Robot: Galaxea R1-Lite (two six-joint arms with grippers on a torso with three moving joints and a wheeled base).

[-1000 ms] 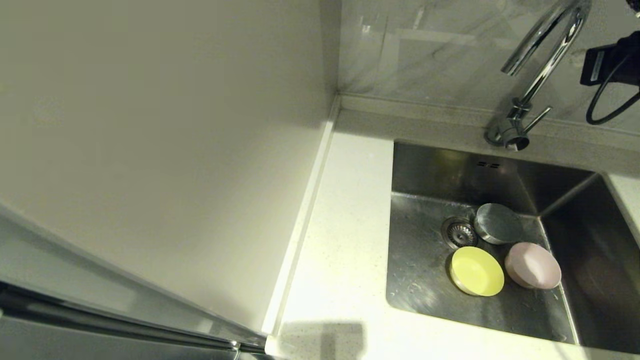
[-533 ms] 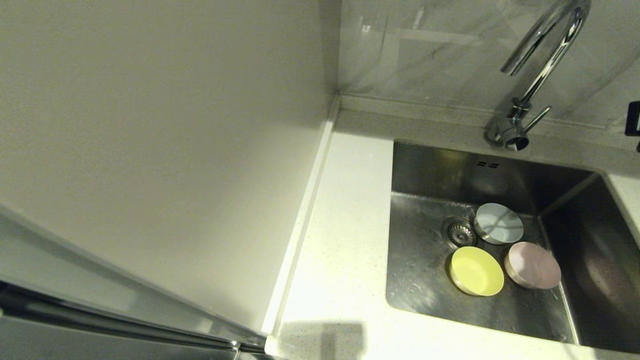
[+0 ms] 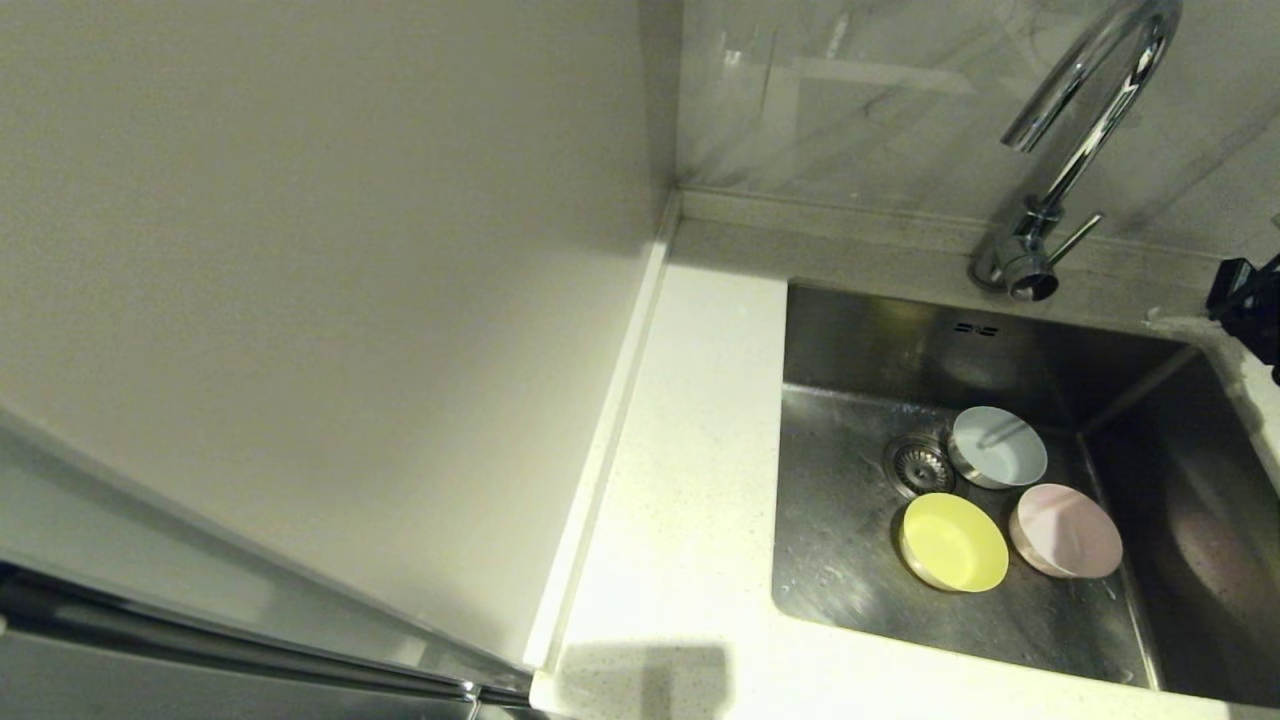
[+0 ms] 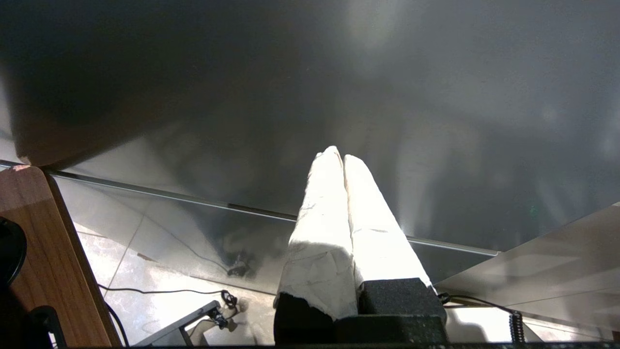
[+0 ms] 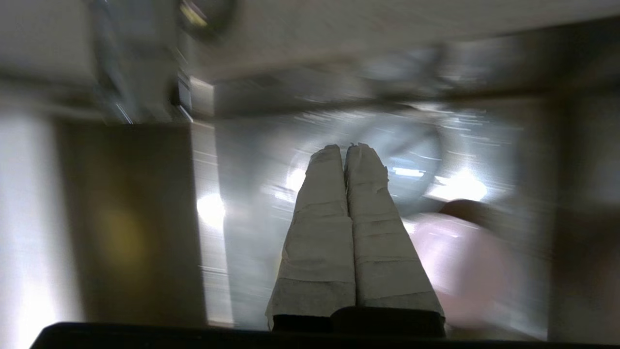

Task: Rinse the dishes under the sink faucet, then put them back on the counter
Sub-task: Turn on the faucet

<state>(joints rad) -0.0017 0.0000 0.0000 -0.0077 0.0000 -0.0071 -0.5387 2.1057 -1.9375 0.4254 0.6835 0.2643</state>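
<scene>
bowls: blue (image 3: 997,447), yellow (image 3: 954,542) and pink (image 3: 1065,531) sat in the sink (image 3: 840,540), by its drain (image 3: 918,464)
right gripper (image 5: 345,151): jaws pinched together, empty, over sink's right edge
left gripper (image 4: 337,157): parked, jaws together
risk: closed jaws would probably just shove a bowl

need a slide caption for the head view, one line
Pale blue, yellow and pale pink plastic bowls sit in the stainless steel sink under a dry chrome gooseneck faucet.
</scene>
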